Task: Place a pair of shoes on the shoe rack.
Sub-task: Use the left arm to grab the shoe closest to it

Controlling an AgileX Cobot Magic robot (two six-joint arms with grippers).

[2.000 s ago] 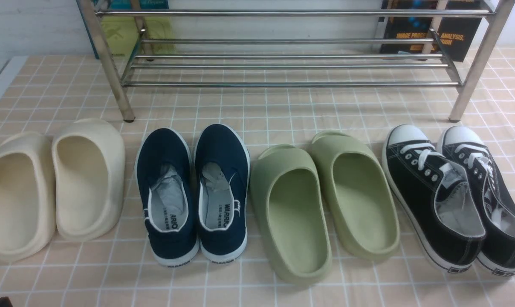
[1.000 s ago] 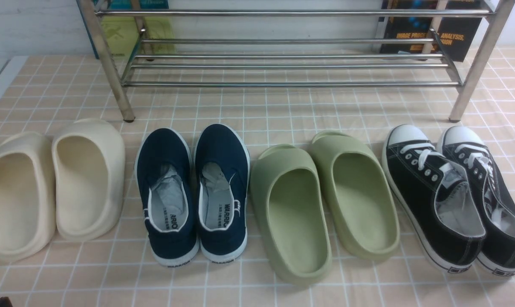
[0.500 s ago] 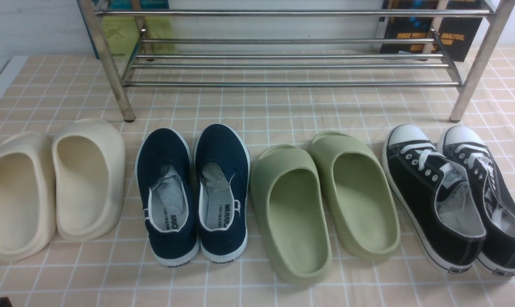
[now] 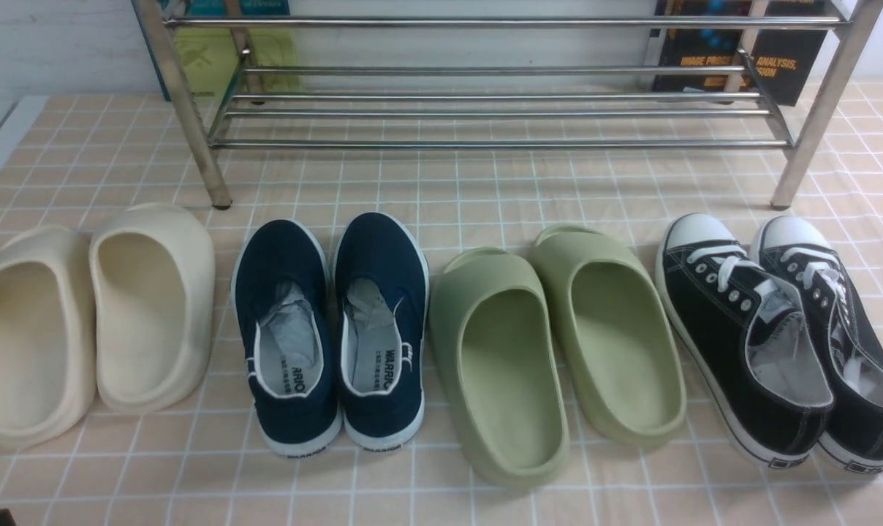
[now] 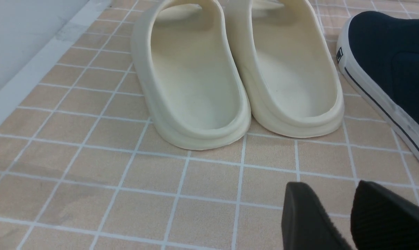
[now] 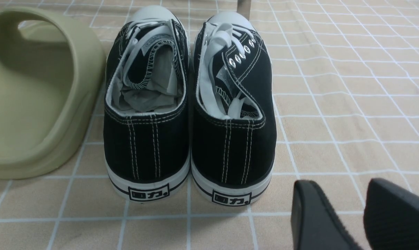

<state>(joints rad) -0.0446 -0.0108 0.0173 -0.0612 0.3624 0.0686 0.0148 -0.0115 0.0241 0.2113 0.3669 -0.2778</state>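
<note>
1. Front view first: we see four pairs lined up, heels toward us, on the peach grid-patterned surface [image 4: 441, 190].
2. From our left we have cream moulded foam slides [image 4: 153, 307]. Next comes the pair of navy-blue canvas slip-on shoes [image 4: 383, 256] with white rubber soles. Then come olive-green foam slides [image 4: 496, 365], and black canvas lace-up sneakers [image 4: 734, 329] with white toe caps are on the far right.
3. The navy pair sits side by side, close together, with grey paper stuffed inside and toes pointing at the shiny stainless-steel shoe rack [image 4: 485, 144] of thin bars. It is on the surface in front of the rack, nearer the rack's left leg, and not yet on it.
4. Behind the rack, a dark book [image 4: 778, 66] leans on the right and a green one [image 4: 207, 58] on the left.
5. In the left wrist view, the left tool [image 5: 329, 187] shows two black ribbed fingers parted by a narrow gap, with nothing between them. It is over bare surface. The cream slides lie ahead of it, heels nearest. One navy shoe's white-soled side shows just beside them.
6. In the right wrist view, the right tool [image 6: 338, 185] looks the same, with a narrow gap between its fingers and holding nothing. It sits near the heels of the black sneakers. A green slide lies just beside that pair, and a rack leg stands beyond the toe caps.
</note>
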